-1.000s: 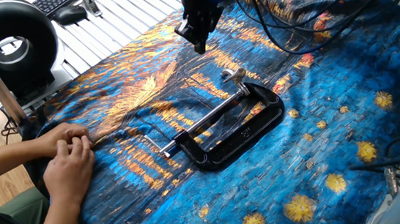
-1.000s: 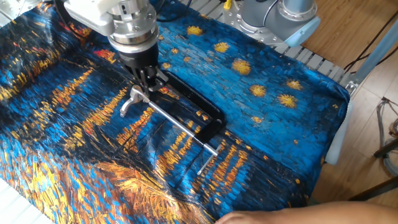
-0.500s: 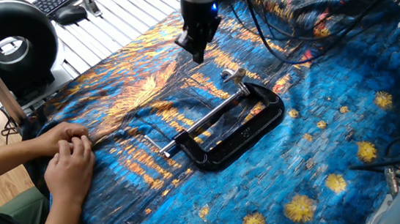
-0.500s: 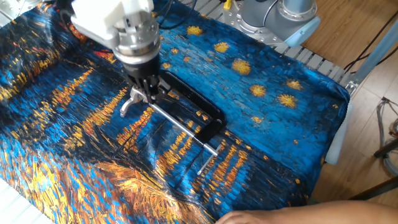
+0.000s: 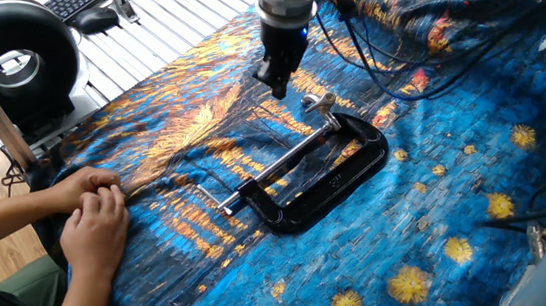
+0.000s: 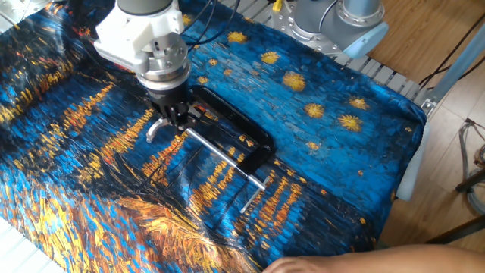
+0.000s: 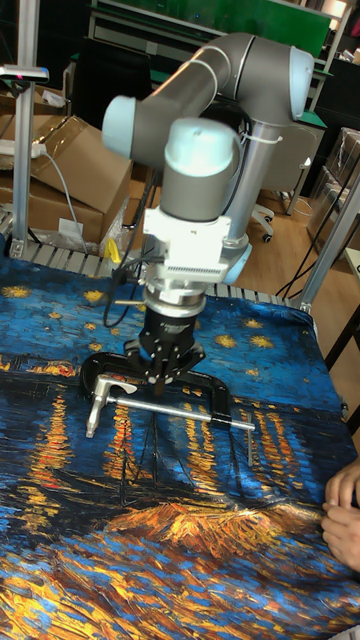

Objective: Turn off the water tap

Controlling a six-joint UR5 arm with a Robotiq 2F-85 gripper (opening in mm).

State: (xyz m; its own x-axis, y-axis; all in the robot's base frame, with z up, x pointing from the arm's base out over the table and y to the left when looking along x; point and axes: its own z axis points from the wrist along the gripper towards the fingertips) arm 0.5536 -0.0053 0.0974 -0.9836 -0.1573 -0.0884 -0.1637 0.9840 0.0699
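Observation:
The water tap (image 5: 319,103) is a small shiny silver lever at the far end of a black C-clamp (image 5: 341,179) lying on the blue and orange painted cloth. A long silver rod (image 5: 280,169) runs through the clamp. My gripper (image 5: 280,85) hangs just left of the tap, pointing down, its fingers close together with nothing held. In the other fixed view the gripper (image 6: 178,121) stands right beside the tap (image 6: 156,128), at the clamp (image 6: 241,127) end. In the tall view the gripper (image 7: 165,380) is over the clamp, right of the tap (image 7: 99,402).
A person's hands (image 5: 89,206) rest on the cloth's near left edge. A black round device (image 5: 13,57), a keyboard and a mouse (image 5: 97,21) lie beyond the cloth. Cables (image 5: 392,31) trail behind the arm. The robot base (image 6: 341,19) stands at the right edge.
The gripper has moved down toward the tap and turned at the wrist. The clamp and the hands have stayed still.

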